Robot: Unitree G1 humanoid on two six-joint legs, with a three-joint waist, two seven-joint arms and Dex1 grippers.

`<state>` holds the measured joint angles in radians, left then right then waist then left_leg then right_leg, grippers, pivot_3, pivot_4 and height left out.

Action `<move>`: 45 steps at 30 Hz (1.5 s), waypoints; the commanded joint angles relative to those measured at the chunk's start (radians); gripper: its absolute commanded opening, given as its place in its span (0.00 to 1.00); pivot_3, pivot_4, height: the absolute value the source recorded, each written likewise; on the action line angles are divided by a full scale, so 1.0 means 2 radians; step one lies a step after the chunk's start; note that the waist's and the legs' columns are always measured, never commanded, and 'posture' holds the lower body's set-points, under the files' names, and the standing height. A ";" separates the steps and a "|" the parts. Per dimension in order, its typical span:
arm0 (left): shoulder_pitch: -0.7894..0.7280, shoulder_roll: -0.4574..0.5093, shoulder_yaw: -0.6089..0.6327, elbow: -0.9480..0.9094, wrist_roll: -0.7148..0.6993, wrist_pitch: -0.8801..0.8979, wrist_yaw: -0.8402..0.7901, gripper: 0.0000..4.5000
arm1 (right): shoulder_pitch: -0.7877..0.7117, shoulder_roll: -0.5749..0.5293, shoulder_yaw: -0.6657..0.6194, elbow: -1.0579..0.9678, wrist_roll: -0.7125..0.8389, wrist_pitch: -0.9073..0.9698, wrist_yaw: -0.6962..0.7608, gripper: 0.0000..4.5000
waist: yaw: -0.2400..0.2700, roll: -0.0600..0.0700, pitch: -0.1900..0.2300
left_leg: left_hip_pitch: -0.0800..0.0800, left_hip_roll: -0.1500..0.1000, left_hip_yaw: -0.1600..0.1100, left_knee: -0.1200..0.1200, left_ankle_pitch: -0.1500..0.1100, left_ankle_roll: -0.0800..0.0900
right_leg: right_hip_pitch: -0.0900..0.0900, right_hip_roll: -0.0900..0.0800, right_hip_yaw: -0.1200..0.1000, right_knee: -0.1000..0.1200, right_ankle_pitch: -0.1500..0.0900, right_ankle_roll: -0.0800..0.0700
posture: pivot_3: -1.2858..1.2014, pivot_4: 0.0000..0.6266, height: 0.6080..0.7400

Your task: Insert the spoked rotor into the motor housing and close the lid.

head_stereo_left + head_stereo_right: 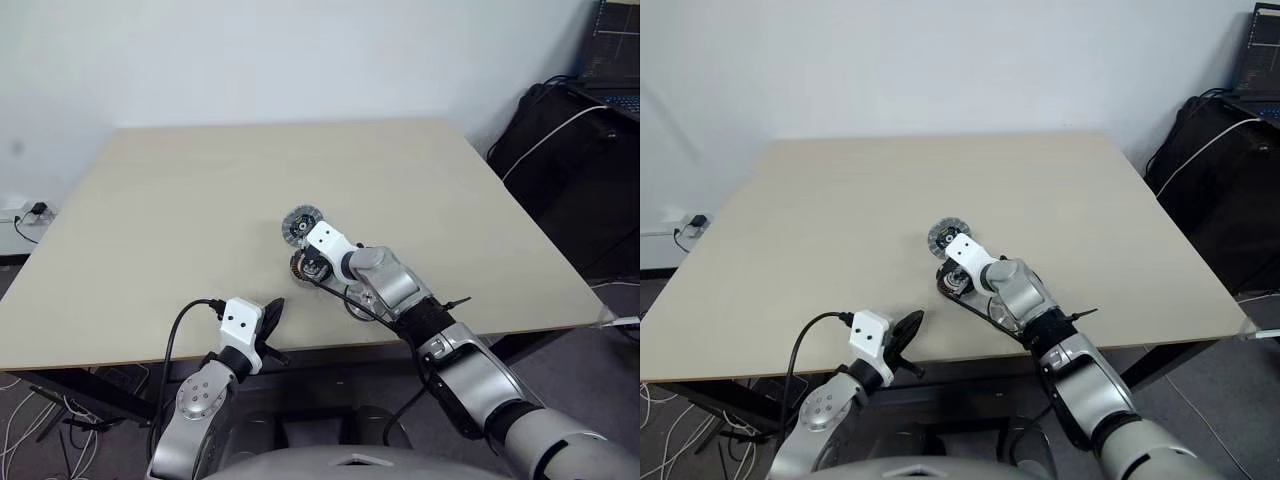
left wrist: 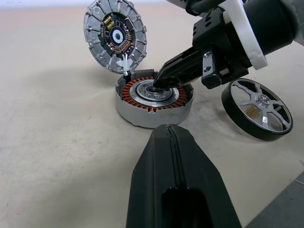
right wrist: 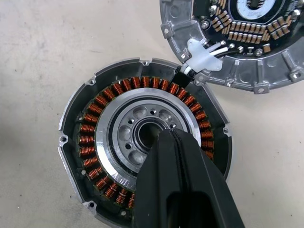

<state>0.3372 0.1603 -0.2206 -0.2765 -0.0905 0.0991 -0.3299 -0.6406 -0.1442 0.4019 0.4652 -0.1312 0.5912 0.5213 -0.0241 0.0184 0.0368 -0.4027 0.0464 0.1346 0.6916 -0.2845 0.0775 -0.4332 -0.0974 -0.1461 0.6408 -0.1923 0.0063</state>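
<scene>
The motor housing is sitting on the pale worktop, open side up, its copper-brown coil ring showing around a silver centre with a dark bore. The right gripper is reaching down into it from the near right side, its two black fingers pressed together with nothing between them, the tip resting at the edge of the central bore. From the right wrist view the closed fingers are covering the near part of the coil ring.

The lid is standing tilted just behind the housing, its inner face with a small circuit board turned toward the robot; a white plug and short wires are joining it to the housing's rim. In the left eye view it is showing as a round grey disc just beyond the right gripper.

The spoked rotor is lying flat on the worktop just beside the housing on its right, apart from it, under the right wrist, its silvery spokes and dark rim facing up.

The left gripper is hanging near the front edge of the worktop, well apart from the parts, fingers closed together and holding nothing
</scene>
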 commanded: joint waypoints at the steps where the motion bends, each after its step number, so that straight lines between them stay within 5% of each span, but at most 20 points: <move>1: -0.007 0.000 -0.004 -0.024 -0.002 -0.002 -0.002 0.00 | -0.005 0.002 -0.022 -0.050 0.010 -0.009 -0.003 0.00 | 0.000 0.000 0.000 | 0.000 0.000 0.000 0.000 0.000 0.000 | 0.000 0.000 0.000 0.000 0.000 0.000 | 0.52 0.00 1.00; 25: -0.003 0.001 -0.001 -0.027 -0.006 -0.001 0.001 0.00 | 0.027 -0.006 0.014 -0.057 -0.008 0.006 0.024 0.00 | 0.000 0.000 0.000 | -0.001 0.000 0.000 -0.001 0.000 0.000 | -0.001 0.000 0.000 0.000 0.000 0.000 | 0.52 0.00 1.00; 45: -0.006 0.000 -0.002 -0.022 -0.008 -0.002 0.001 0.00 | 0.014 0.018 -0.031 -0.039 0.000 -0.028 -0.021 0.00 | 0.000 0.000 0.000 | -0.004 0.000 0.000 -0.001 0.001 -0.001 | -0.005 0.001 0.000 0.001 0.000 0.000 | 0.52 0.00 1.00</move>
<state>0.3322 0.1609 -0.2257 -0.2784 -0.0992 0.1056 -0.3287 -0.5894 -0.1076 0.3532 0.3901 -0.1307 0.5539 0.4810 -0.0240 0.0181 0.0372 -0.4114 0.0464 0.1351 0.6902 -0.2823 0.0755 -0.4427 -0.0958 -0.1459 0.6424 -0.1919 0.0071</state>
